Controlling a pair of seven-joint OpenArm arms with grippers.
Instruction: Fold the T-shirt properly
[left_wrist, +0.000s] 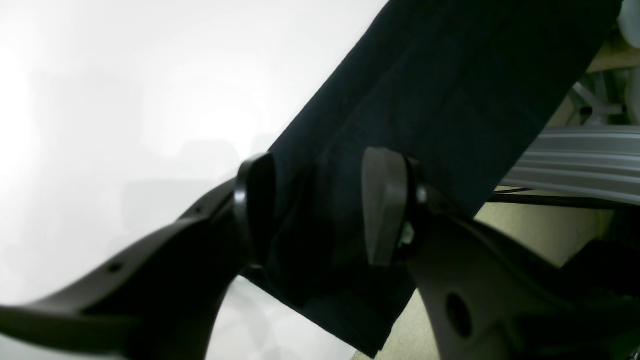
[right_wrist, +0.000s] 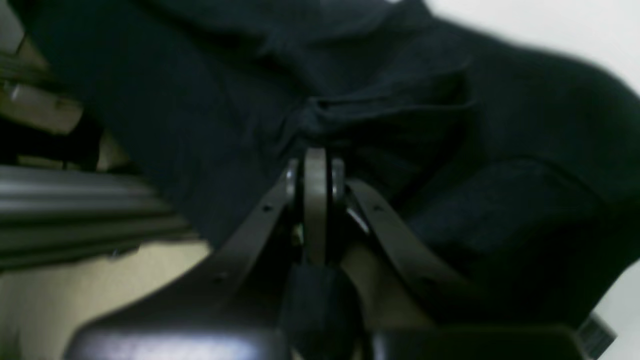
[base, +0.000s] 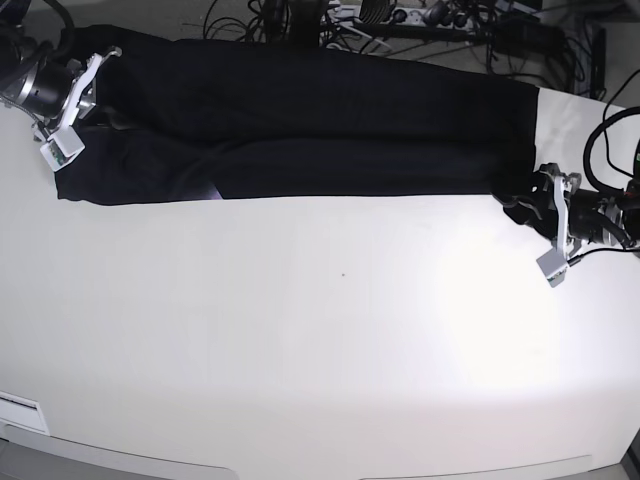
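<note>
In the left wrist view, the left gripper (left_wrist: 320, 205) stands with its 2 fingers apart, and a folded black edge of the T-shirt (left_wrist: 440, 90) lies between the pads without being pinched. The cloth runs up and away from the fingertips in a long band over the white table (left_wrist: 100, 125). A grey ribbed rail (left_wrist: 575, 160) sits to the right of the fingers.

In the right wrist view, the right gripper (right_wrist: 315, 165) has its 2 fingers pressed together, and bunched black cloth sits right at their tips; whether any is pinched between them cannot be told. The rest of the T-shirt spreads ahead of and around the fingers.

In the base view, the T-shirt lies stretched as 1 long dark strip across the far part of the table, 1 gripper at each end. Tangled cables (base: 420, 20) lie beyond the far edge.
</note>
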